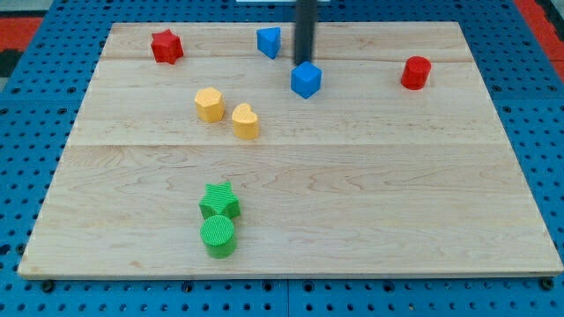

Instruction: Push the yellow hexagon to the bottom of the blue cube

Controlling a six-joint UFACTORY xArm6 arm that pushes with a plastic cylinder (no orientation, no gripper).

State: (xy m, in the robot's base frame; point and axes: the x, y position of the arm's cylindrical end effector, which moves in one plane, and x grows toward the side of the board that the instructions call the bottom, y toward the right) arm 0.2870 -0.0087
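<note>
The yellow hexagon lies left of centre in the upper half of the wooden board. The blue cube lies to its right and slightly higher, near the top middle. The dark rod comes down from the view's top; my tip is just above the blue cube, at or very near its top edge. The tip is well to the right of the yellow hexagon.
A yellow heart-like block sits just right of and below the hexagon. A blue triangular block lies left of the rod. A red star lies top left, a red cylinder top right. A green star and a green cylinder lie at the bottom left.
</note>
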